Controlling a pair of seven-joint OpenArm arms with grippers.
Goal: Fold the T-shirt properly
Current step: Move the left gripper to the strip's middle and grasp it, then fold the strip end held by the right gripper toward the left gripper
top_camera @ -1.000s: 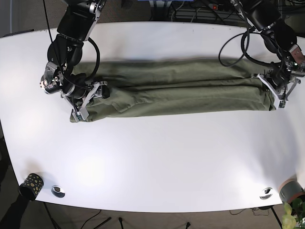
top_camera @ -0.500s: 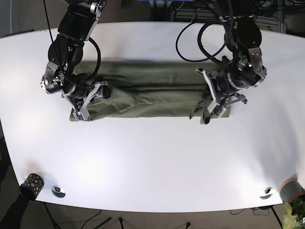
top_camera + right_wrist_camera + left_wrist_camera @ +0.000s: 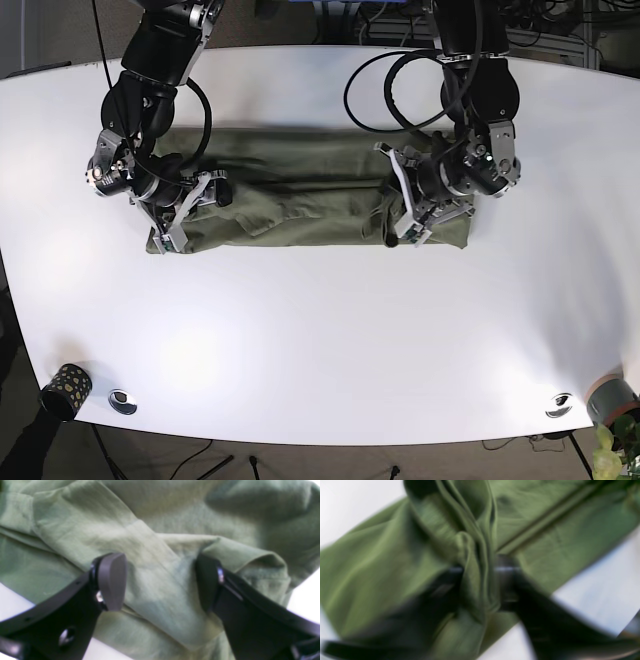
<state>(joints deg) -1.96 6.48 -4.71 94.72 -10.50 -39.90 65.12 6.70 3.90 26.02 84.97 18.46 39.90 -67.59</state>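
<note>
On the white table (image 3: 320, 330), the left hand (image 3: 415, 215), opening to let go of the T-shirt (image 3: 290, 200), has carried its end inward; the right hand (image 3: 175, 215) rests released, pressing the other end.

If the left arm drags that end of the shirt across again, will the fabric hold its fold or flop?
Likely flop: the T-shirt bunches into loose pleats between the left gripper fingers, so it seems thin and limp. It probably slides easily on the smooth white table. The right gripper sits open over the other end, so that side may shift.
</note>
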